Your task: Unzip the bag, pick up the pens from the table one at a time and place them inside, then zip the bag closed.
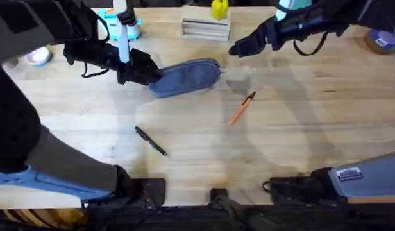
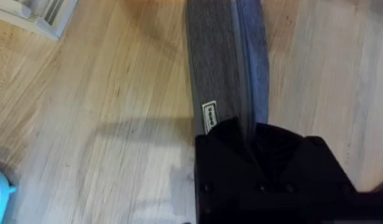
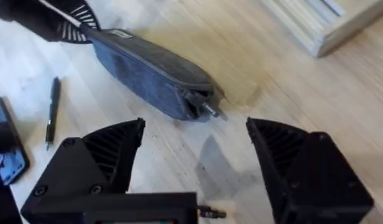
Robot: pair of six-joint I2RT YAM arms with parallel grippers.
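**A:** Starting at the near edge of the light wooden plank desk [image 1: 294, 147] — anything packed away yet?

**B:** No. The slim all-black pen [image 1: 151, 140] lies loose nearest the near edge, left of centre. Further in, right of centre, the slim orange pen with a black end [image 1: 241, 108] lies apart from it. Both are untouched, so the packing step has not begun.

**A:** And the pouch?

**B:** The soft grey-blue fabric pencil bag [image 1: 186, 77] lies beyond both pens, toward the far edge, about mid-width. Its zipper pull [image 3: 211, 111] sits at the end facing the right arm, and the top seam looks closed along its length, so I judge it hardly unzipped, if at all.

**A:** What are the arms doing?

**B:** The left gripper [image 1: 141, 70] is at the pouch's left end; its black jaws are clamped on the fabric there, pinning it. The right gripper [image 3: 198, 168] hovers just short of the pull end, jaws spread wide, holding nothing.

**A:** So what remains?

**B:** Nearly everything, I'd say: draw the zipper open, carry in each pen, then zip shut.
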